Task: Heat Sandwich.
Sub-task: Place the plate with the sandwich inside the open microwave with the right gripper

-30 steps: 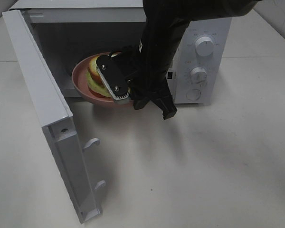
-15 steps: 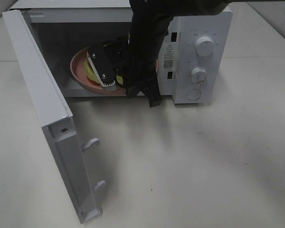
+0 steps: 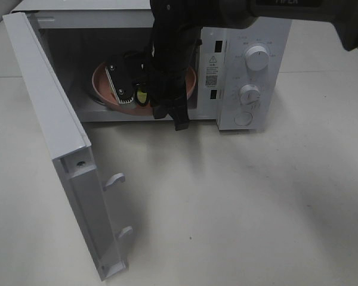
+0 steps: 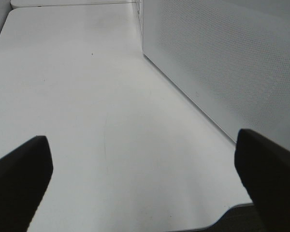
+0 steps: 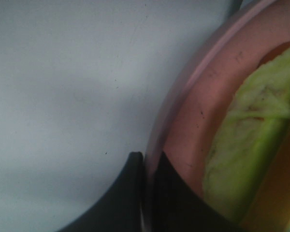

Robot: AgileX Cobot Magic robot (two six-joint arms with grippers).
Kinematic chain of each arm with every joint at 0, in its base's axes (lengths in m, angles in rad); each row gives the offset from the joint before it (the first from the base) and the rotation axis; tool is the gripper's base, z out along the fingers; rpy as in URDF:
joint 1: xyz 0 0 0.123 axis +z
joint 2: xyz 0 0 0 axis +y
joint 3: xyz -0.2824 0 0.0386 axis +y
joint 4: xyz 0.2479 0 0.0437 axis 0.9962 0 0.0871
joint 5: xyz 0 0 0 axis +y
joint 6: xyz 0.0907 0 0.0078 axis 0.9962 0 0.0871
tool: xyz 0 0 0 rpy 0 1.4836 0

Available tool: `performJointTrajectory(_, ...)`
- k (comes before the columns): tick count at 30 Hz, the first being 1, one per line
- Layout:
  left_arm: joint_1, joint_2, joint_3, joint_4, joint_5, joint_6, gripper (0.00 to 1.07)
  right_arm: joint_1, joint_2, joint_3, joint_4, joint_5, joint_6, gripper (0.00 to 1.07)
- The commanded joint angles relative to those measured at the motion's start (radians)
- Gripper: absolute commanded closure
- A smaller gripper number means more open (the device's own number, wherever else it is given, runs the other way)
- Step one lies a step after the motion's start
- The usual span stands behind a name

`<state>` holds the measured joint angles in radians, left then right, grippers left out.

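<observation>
The sandwich lies on a round pink plate, its pale green layer showing in the right wrist view. My right gripper is shut on the plate's rim, one dark finger on each side. From above, the right gripper and its arm reach into the open microwave. The plate is inside the cavity, and only a yellow-green sliver of the sandwich shows past the arm. My left gripper is open above bare table, holding nothing, and is out of the overhead view.
The microwave door stands swung out to the left, with two latch hooks on its edge. The control knobs are on the right front. A white dotted panel stands close beside the left gripper.
The right arm has carried the plate with the sandwich from the cavity's mouth deeper into the microwave. The left gripper has stayed open.
</observation>
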<state>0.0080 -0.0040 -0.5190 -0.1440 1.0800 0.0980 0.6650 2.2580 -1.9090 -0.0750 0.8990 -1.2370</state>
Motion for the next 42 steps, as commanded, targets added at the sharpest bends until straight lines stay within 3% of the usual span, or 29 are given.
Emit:
performJointTrajectory(1,0.002,-0.017,0.001,-0.001,-0.006,0.000,0.09,-0.002,0.025,-0.045,-0.022,-0.008,0.032,1.07)
performJointTrajectory(23,0.002,-0.017,0.001,-0.001,-0.006,0.000,0.09,-0.037,0.157,-0.258,-0.082,-0.010,0.084,1.07)
performJointTrajectory(34,0.002,-0.017,0.001,-0.001,-0.006,0.000,0.09,-0.046,0.187,-0.270,-0.080,-0.014,0.100,1.07)
performJointTrajectory(42,0.002,-0.017,0.001,-0.001,-0.006,0.000,0.09,-0.049,0.191,-0.270,-0.080,-0.010,0.114,0.98)
